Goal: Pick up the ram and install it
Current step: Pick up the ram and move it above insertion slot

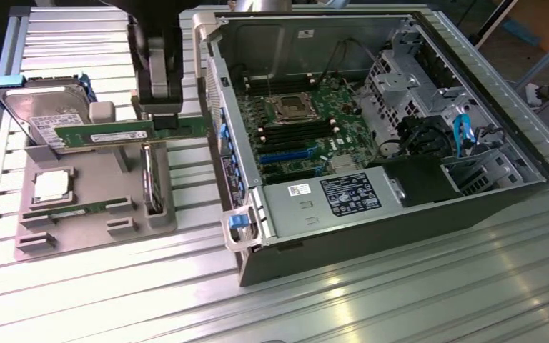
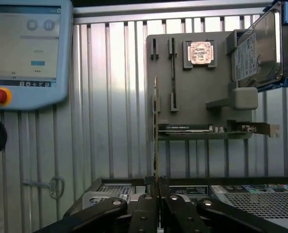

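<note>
Gripper (image 2: 157,190) jaws clamp tight on the ram (image 1: 103,134), holding it above the grey tray (image 1: 112,182) on the worktop (image 1: 370,300). Pickup looks done. Seating it in the motherboard (image 1: 299,121) is not yet done.

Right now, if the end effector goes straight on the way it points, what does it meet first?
Likely the expansion card standing on edge in the gray holder, right below the end effector and the ram it holds; depth is unclear.
</note>
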Motion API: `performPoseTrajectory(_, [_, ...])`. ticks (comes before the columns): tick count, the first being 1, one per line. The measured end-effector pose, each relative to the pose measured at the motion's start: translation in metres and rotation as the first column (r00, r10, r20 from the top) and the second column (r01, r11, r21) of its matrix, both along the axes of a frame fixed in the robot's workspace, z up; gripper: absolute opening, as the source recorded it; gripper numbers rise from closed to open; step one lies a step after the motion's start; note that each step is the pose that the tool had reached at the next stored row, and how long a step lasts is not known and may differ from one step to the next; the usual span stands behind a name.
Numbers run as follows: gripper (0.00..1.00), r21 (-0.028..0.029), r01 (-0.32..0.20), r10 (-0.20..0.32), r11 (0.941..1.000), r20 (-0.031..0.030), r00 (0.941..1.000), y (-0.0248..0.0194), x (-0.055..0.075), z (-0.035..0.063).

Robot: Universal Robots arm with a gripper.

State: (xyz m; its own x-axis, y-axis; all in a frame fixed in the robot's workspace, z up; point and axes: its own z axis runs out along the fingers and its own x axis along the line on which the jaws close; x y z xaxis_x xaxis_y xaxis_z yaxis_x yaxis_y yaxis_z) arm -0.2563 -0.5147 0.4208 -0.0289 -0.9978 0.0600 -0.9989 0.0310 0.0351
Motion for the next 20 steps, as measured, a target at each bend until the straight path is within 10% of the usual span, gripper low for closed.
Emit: performPoseTrajectory(20, [0.12, 0.0000, 0.000, 0.000, 1.0000, -0.0209, 0.9998, 0.0000, 0.050, 0.0000])
